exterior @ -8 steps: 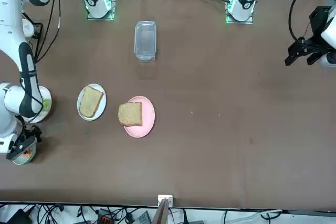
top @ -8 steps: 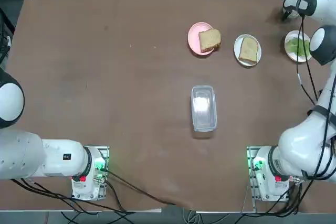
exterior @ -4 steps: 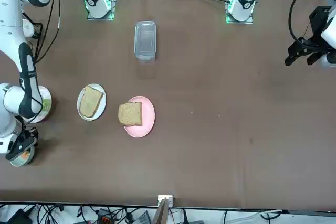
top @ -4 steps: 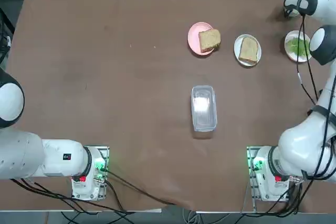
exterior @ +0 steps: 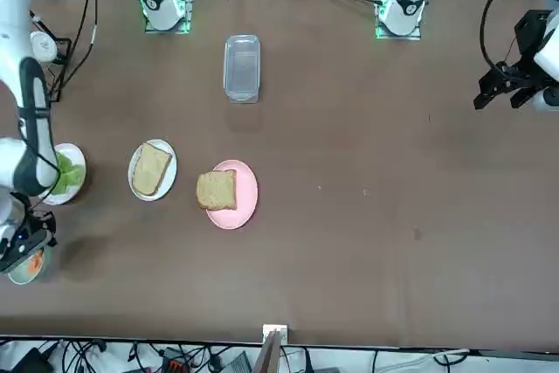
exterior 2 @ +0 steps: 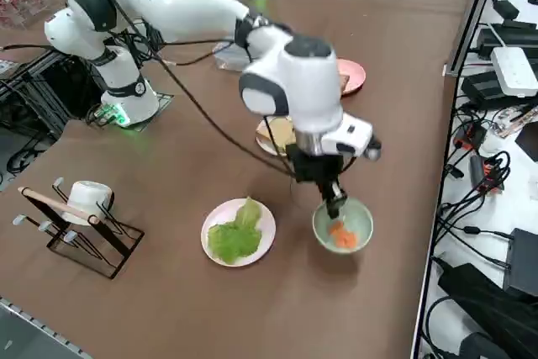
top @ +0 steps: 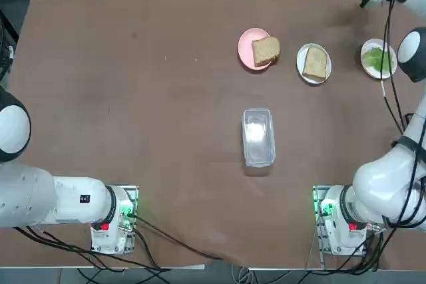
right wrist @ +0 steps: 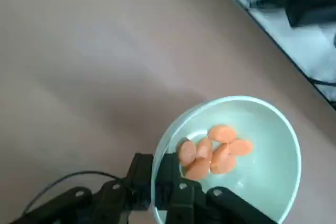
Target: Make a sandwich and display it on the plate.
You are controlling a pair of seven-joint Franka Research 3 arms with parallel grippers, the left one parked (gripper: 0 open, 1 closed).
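The right fingers (right wrist: 154,157) clench the rim of the green bowl (right wrist: 265,166) (part of the sandwich work, seemingly bringing its carrots to the bread). Next: carry it over, then tip the carrots onto the bread (top: 315,62) on the white plate (top: 301,62); the other slice (top: 266,50) sits on pink.

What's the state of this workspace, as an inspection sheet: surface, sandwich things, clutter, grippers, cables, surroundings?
Surface: brown table, spills: nothing seen
Sandwich things: bread on a white plate; bread on the pink plate; lettuce on another white plate
Clutter: clear plastic box, rack
Grippers: right gripper shut on the rim of the green bowl
Cables: along the arm and table edges
Surroundings: people, nothing seen
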